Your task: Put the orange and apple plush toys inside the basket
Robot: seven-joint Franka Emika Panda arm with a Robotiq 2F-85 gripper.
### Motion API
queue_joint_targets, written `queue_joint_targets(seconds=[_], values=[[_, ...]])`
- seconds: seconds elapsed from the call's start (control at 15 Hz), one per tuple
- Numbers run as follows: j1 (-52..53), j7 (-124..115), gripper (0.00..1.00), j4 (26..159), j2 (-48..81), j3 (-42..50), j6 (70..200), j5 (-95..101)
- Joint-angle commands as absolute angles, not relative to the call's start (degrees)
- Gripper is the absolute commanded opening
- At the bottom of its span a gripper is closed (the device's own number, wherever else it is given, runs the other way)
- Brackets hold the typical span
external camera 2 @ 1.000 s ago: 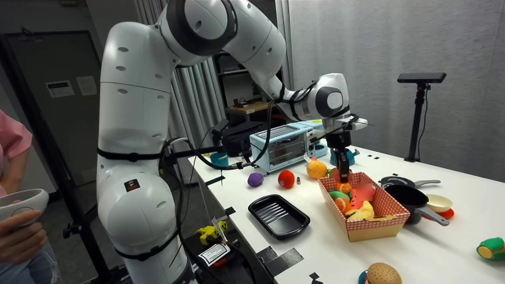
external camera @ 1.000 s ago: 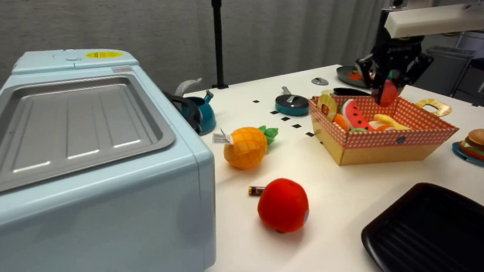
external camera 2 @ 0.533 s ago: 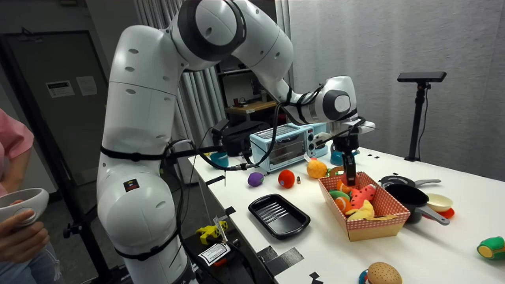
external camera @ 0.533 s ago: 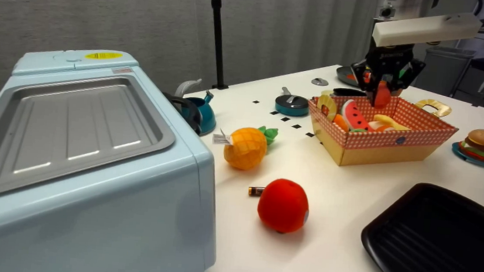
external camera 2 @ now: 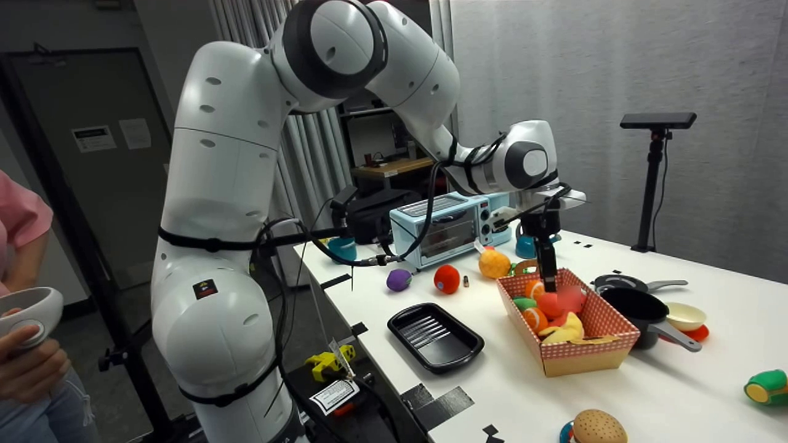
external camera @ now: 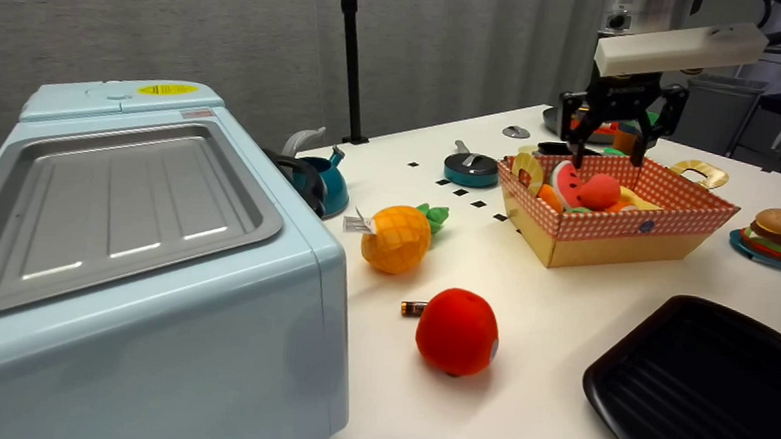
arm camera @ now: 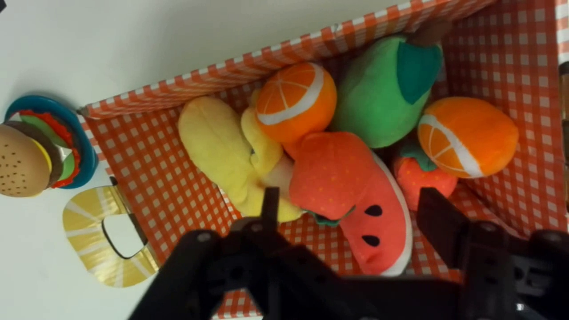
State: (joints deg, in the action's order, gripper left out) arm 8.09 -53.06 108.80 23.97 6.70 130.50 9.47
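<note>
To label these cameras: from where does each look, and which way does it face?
Wrist view: above the basket, facing down into it; fingers show.
Exterior view: near the arm, facing the toaster oven; much of the arm and a person's hand show.
Exterior view: beside the toaster oven, facing the apple plush and basket; fingers and some arm show.
Both exterior views share the basket and apple plush.

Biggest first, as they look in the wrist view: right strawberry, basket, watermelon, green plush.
1. Basket
2. Green plush and watermelon: unranked, since the watermelon is partly covered
3. Right strawberry, partly covered too
</note>
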Motion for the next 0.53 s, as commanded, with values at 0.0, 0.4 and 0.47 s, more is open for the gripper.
queue_joint_targets(seconds=[0.0, 0.4, 0.47], values=[[7.47, -53.15, 1.00, 107.53, 24.03, 5.92, 129.40, 7.92], [7.82, -52.68, 1.00, 109.32, 21.55, 5.28, 130.35, 7.84], [7.95, -52.37, 1.00, 110.04, 20.54, 4.85, 130.91, 7.72]])
